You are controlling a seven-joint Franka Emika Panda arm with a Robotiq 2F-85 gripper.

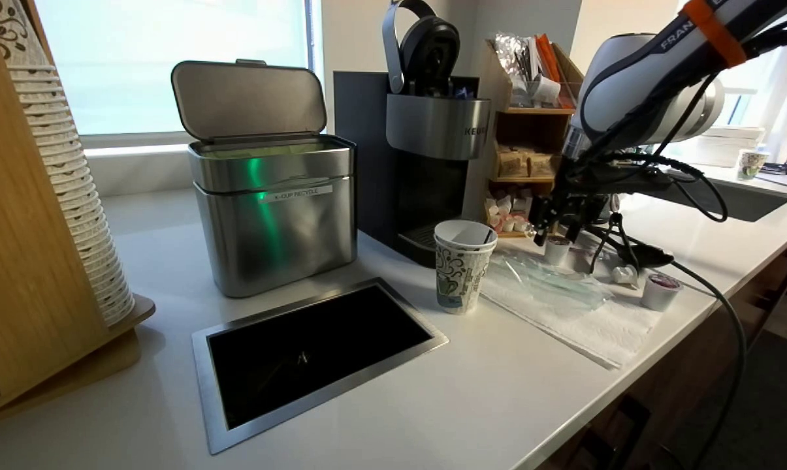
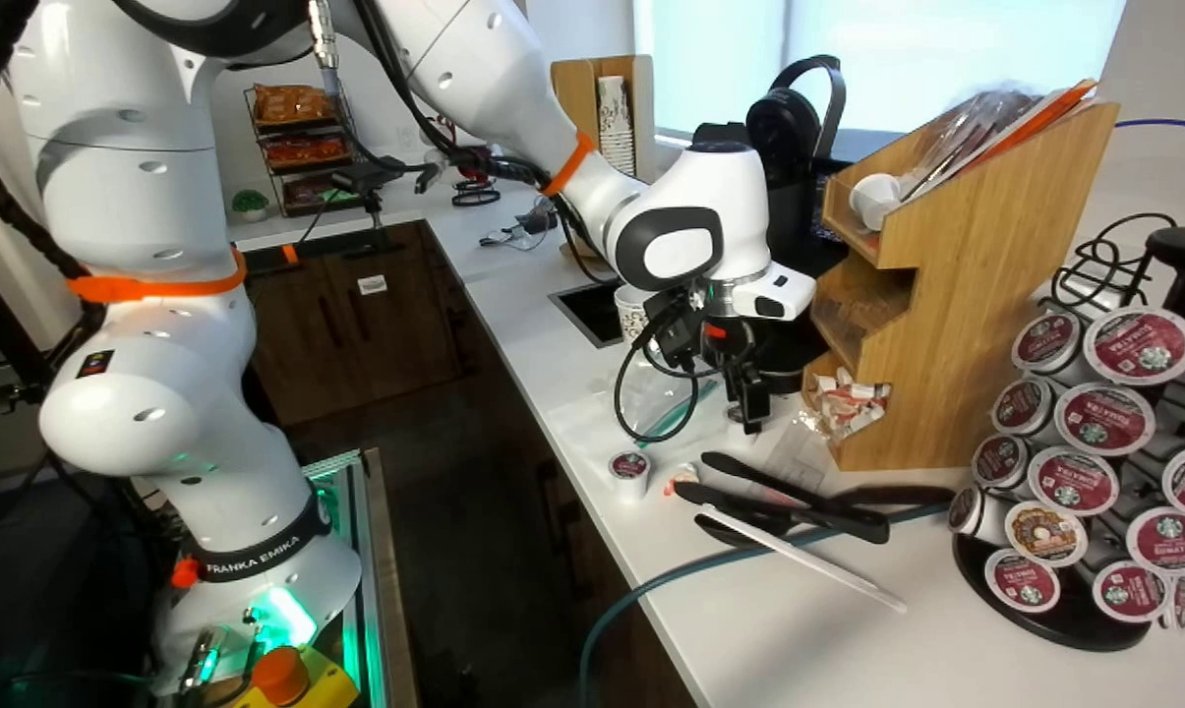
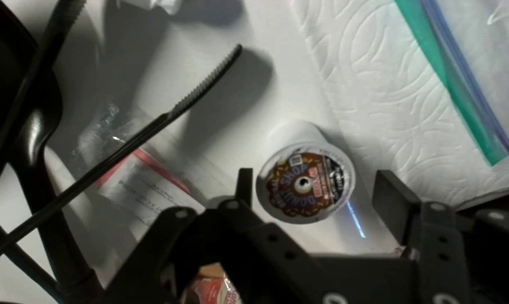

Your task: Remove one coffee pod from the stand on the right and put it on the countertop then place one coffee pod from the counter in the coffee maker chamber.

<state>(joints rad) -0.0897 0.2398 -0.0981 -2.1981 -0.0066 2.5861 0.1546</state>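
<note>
Tool [image 3: 317,188] spread wider than the coffee pod [image 3: 305,179] between its jaws, gripping nothing; that pod stands on the desk [image 1: 445,398] beside a paper towel [image 3: 376,84], near the coffee maker [image 1: 432,124].

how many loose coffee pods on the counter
2: one brown-lidded pod between the open jaws of the gripper, one maroon-lidded pod near the countertop edge. Others may be hidden.

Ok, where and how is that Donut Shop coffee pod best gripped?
I'd take the Donut Shop pod by its round wall, under the lid rim, from above, jaws on opposite sides: it stands upright, lid up, and the open gripper frames it in the wrist view.
</note>
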